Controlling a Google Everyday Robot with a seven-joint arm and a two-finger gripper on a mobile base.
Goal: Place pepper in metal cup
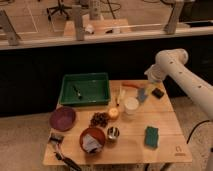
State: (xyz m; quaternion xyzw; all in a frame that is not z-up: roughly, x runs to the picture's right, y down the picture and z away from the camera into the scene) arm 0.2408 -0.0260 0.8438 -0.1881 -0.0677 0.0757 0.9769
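Note:
The pepper (131, 84) is a slim red-orange streak lying on the wooden table (165, 150) near its back edge, right of the green tray. The metal cup (113, 133) is small and shiny and stands near the front, between the red-brown bowl and the green sponge. My gripper (143, 94) hangs from the white arm on the right, above the table's back right corner, right of the pepper and behind the white cup. It is open and I see nothing in it.
A green tray (84, 89) sits at the back left and a purple bowl (62, 118) at the left. Grapes (99, 119), a small yellow-orange fruit (113, 114), a white cup (131, 105), a red-brown bowl (92, 139), a green sponge (151, 136) and a black item (158, 93) share the table.

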